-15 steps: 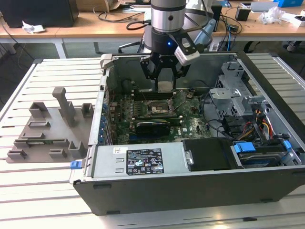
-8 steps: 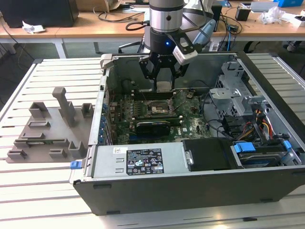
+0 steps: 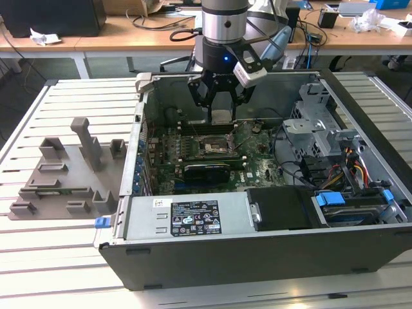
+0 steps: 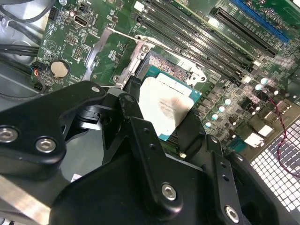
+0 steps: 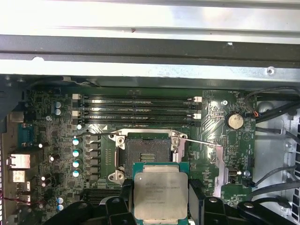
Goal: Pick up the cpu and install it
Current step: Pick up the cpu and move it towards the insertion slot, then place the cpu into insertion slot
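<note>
Gripping the cpu (image 5: 157, 188) by 2 opposite edges, black metal gripper (image 3: 221, 112) clamped on it; flat square chip, matte silvery lid, thin green rim, held close over the open socket (image 5: 146, 152), a dark square frame on the green motherboard (image 5: 216, 136)

UR arm (image 3: 225, 26): silver-grey cylindrical wrist, black band, small blue light (image 3: 226, 59). gripper (image 3: 220, 114): matte black linkage fingers with silver socket-head screws (image 4: 168, 191) at the pivots. White-grey camera module (image 3: 248, 72) on its side.
</note>
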`<state>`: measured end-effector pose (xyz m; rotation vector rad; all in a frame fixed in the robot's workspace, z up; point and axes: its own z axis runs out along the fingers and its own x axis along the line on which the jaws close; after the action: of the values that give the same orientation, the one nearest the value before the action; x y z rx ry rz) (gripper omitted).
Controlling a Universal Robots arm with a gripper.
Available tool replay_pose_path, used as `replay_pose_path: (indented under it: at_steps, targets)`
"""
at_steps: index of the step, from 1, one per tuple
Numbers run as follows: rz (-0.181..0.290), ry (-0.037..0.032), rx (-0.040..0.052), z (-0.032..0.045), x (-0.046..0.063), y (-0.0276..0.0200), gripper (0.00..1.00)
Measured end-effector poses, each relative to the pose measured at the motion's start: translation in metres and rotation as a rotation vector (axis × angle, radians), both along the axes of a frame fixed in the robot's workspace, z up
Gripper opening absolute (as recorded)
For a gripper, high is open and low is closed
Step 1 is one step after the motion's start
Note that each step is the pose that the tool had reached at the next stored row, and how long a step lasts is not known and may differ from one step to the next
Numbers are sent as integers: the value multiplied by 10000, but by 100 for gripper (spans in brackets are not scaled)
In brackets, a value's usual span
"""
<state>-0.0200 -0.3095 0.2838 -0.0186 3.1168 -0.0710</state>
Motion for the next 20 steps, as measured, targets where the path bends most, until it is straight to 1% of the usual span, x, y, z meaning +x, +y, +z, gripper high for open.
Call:
replay_pose_path:
  at_steps: [6, 7, 9, 14, 15, 16, 17, 20]
  targets:
    - [-1, 0, -2, 0, 0, 0, 55]
    - [-56, -1, -11, -1, 0, 0, 55]
    - [-348, 0, -38, 0, 0, 0, 55]
    - [-973, 0, -65, -1, 0, 0, 55]
    - [-1198, 2, -85, -1, 0, 0, 55]
    - [-1539, -1, -126, -1, 0, 0, 55]
    - [-1745, -1, -154, -1, 0, 0, 55]
    - [-2018, -1, -175, -1, 0, 0, 55]
